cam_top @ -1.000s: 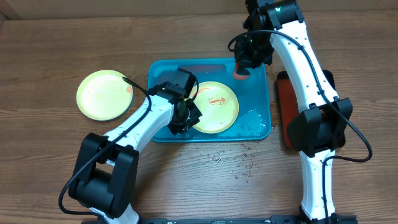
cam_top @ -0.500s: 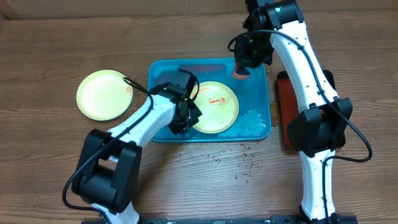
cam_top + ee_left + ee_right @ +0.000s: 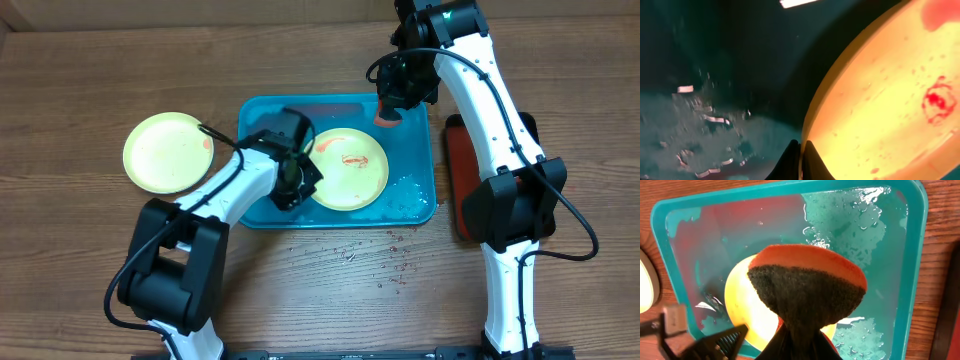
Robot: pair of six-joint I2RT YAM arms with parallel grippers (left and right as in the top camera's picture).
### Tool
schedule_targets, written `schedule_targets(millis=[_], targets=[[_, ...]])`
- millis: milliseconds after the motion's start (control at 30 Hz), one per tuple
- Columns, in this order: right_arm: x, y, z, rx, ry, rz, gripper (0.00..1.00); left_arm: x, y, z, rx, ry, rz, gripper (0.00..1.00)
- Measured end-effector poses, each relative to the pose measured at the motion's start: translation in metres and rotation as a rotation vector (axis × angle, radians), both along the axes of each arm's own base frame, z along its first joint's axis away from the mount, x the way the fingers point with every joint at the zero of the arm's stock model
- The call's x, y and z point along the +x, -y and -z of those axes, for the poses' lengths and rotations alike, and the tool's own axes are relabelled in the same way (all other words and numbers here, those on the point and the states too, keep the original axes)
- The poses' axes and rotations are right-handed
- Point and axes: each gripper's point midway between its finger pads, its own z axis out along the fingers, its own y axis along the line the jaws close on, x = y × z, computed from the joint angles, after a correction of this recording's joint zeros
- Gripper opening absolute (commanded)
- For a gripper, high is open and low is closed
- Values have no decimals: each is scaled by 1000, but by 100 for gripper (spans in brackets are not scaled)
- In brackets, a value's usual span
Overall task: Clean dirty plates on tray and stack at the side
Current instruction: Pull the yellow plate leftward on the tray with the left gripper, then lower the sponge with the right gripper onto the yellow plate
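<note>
A: Overhead?
B: Left gripper (image 3: 298,190) clenched on rim of pale yellow-green round plastic plate (image 3: 350,172), right of it, inside turquoise rectangular plastic tray (image 3: 415,145).
A: Left wrist?
B: Fingertips (image 3: 790,162) pinch that rim.
A: Right wrist?
B: Right gripper (image 3: 800,347) grasps orange, dark-faced sponge (image 3: 807,287); tray beneath.

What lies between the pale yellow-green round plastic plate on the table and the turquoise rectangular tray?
Only bare wooden table, in the overhead view; the left arm's black cable crosses above it.

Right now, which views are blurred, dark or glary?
Overhead: sharp, evenly lit. Left wrist: dark and blurred, the plate glowing overexposed, a light streak on top. Right wrist: the sponge soft up close, glints on the wet tray.
</note>
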Motion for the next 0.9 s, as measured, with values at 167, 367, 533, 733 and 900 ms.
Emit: schedule_targets(millis=[167, 367, 533, 733, 900], targets=[[-1, 0, 0, -1, -3, 0, 11, 13, -24, -4, -63, 31, 70, 4], [1, -10, 0, 5, 17, -19, 11, 23, -52, -9, -118, 96, 208, 4], [1, -31, 13, 10, 37, -70, 12, 19, -54, -11, -121, 148, 376, 4], [-17, -52, 47, -10, -19, -131, 11, 19, -62, -7, -45, 192, 520, 4], [-32, -60, 66, -27, -64, -159, 10, 27, -78, -2, 66, 206, 533, 4]])
